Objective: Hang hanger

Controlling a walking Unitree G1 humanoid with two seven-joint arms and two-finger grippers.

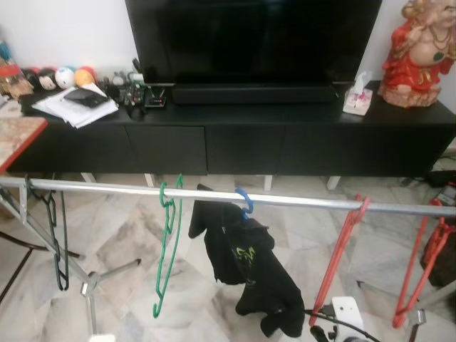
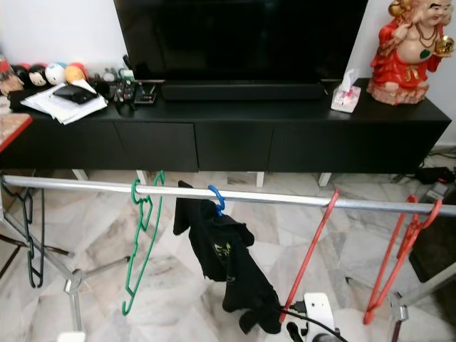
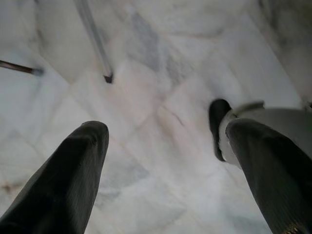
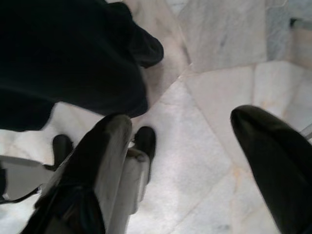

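Note:
A silver clothes rail [image 1: 299, 202] runs across the view in front of me. On it hang a green hanger [image 1: 168, 242], a blue hanger [image 1: 244, 201] carrying a black garment [image 1: 246, 267], two red hangers [image 1: 340, 249] [image 1: 424, 263] and a dark hanger [image 1: 55, 242] at the far left. My left gripper [image 3: 165, 170] hangs low over the marble floor, open, with nothing between its fingers. My right gripper [image 4: 185, 161] is open too, pointing at the floor below the black garment [image 4: 68, 53].
A long black TV cabinet [image 1: 235, 142] with a television [image 1: 249, 39] stands behind the rail. Papers [image 1: 75, 105], small items, a tissue box [image 1: 358, 100] and a red figurine [image 1: 420, 53] sit on it. The rail's stand legs [image 1: 89, 285] spread over the marble floor [image 1: 128, 242].

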